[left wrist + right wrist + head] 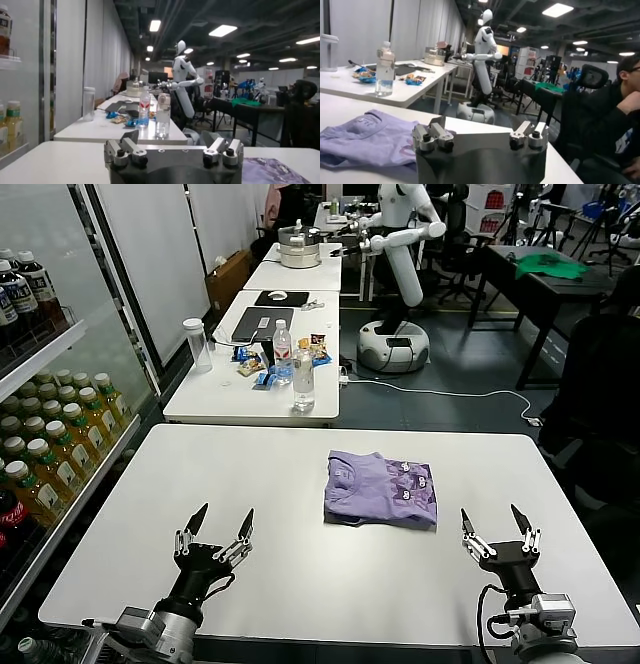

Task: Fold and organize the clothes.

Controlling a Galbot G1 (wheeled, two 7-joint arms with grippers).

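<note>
Head view shows the folded lavender soft-fabric T-shirt [382, 489] lying mid-right on the white bench [250, 484]; the left pincer [215, 533] and right pincer [498, 529] hover near the front edge, both spread wide, holding nothing

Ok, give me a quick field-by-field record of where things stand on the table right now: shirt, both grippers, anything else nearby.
shirt: lavender T-shirt, folded into a compact rectangle, lying flat on the white table, toward the right of centre
left gripper: left gripper open, at the near left edge of the table, apart from the shirt
right gripper: right gripper open, at the near right edge, apart from the shirt
held: nothing in either gripper
beyond: second table with water bottles and snacks
</note>
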